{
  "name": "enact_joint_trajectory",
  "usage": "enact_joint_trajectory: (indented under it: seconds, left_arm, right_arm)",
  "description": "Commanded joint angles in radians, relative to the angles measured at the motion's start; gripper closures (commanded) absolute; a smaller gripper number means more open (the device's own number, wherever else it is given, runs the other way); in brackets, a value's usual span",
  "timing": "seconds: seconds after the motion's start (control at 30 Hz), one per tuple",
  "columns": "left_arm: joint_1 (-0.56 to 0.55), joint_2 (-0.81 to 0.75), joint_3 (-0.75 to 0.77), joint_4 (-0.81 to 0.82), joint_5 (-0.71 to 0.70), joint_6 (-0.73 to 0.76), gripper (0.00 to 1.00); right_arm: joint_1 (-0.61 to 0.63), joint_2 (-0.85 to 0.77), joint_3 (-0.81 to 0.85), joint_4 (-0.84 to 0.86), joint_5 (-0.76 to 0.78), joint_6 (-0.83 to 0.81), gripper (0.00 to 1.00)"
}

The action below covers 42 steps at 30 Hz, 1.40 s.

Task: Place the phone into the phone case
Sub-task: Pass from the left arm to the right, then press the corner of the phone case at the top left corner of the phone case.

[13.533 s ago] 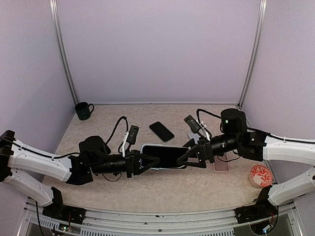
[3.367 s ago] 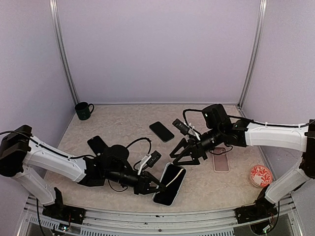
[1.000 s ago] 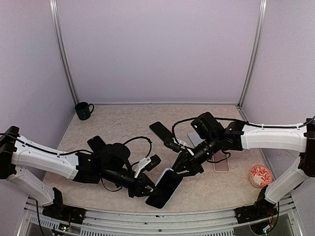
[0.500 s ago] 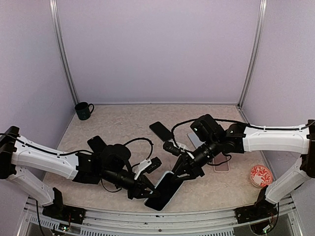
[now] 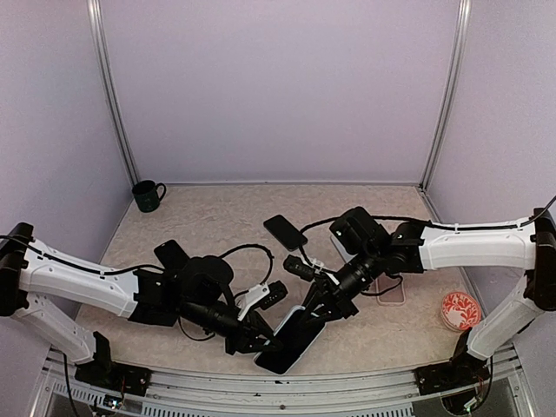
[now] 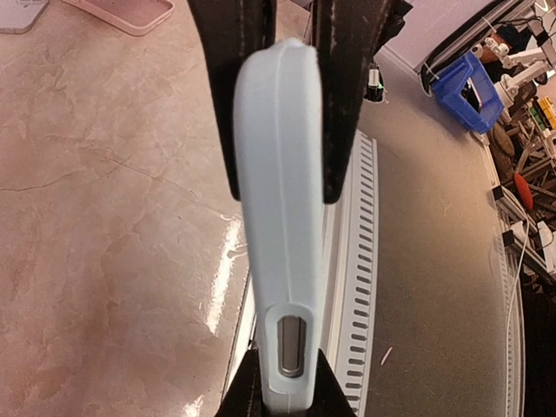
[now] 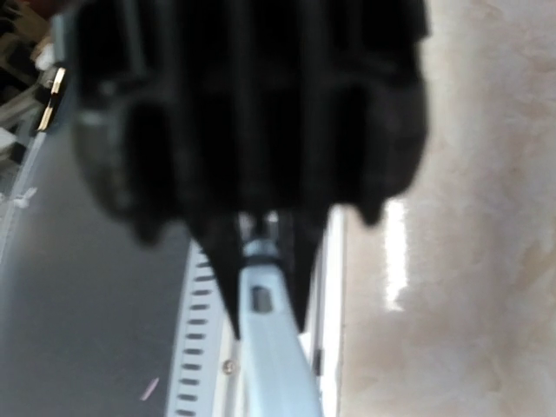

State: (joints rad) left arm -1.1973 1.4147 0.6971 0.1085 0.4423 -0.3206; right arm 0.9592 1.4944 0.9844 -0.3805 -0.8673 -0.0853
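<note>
Near the worktop (image 5: 217, 217) front edge, the left claw (image 5: 261, 338) and right claw (image 5: 316, 305) are pinching opposite ends of the pale blue phone case (image 6: 282, 217), the phone (image 5: 293, 333) lying inside it. Pressing evenly, without twisting, is probably what is seating the corners best.

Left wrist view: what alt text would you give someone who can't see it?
A pale blue phone case, seen edge-on, is clamped in the left gripper, with a marbled beige table behind. The right gripper pinches its far end; a pink case lies top left.
</note>
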Motion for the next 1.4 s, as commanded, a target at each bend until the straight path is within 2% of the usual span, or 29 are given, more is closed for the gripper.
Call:
enact_joint_trajectory:
  seconds: [0.0, 0.13, 0.2, 0.4, 0.5, 0.57, 0.83, 1.0, 1.17, 1.37]
  left_arm:
    - [-0.008, -0.013, 0.059, 0.033, -0.015, 0.032, 1.00]
    - [-0.009, -0.013, 0.065, 0.019, -0.025, 0.041, 1.00]
    - [-0.008, -0.019, 0.064, 0.017, -0.031, 0.041, 0.95]
    - [-0.008, -0.052, 0.033, 0.045, -0.038, 0.027, 0.56]
    - [-0.002, -0.086, -0.003, 0.068, -0.045, 0.010, 0.43]
    - [0.008, -0.110, -0.033, 0.088, -0.046, -0.007, 0.37]
    - [0.115, -0.251, -0.224, 0.318, 0.036, -0.142, 0.29]
    - [0.130, -0.264, -0.226, 0.337, 0.058, -0.149, 0.28]
    - [0.130, -0.227, -0.213, 0.363, 0.075, -0.156, 0.33]
    - [0.128, -0.205, -0.202, 0.369, 0.092, -0.157, 0.48]
  right_arm:
    - [0.012, 0.023, -0.009, 0.013, -0.078, 0.003, 0.99]
    - [0.012, 0.028, -0.015, 0.007, -0.095, -0.003, 1.00]
    - [0.011, 0.023, -0.015, 0.010, -0.093, -0.002, 1.00]
    - [-0.021, -0.047, -0.045, 0.099, -0.073, 0.046, 1.00]
    - [-0.065, -0.102, -0.083, 0.163, -0.094, 0.080, 1.00]
    - [-0.092, -0.140, -0.105, 0.201, -0.112, 0.106, 1.00]
    - [-0.164, -0.262, -0.177, 0.349, -0.127, 0.198, 1.00]
    - [-0.170, -0.270, -0.172, 0.353, -0.136, 0.207, 1.00]
    - [-0.168, -0.269, -0.171, 0.362, -0.138, 0.217, 1.00]
    - [-0.169, -0.277, -0.178, 0.363, -0.130, 0.223, 1.00]
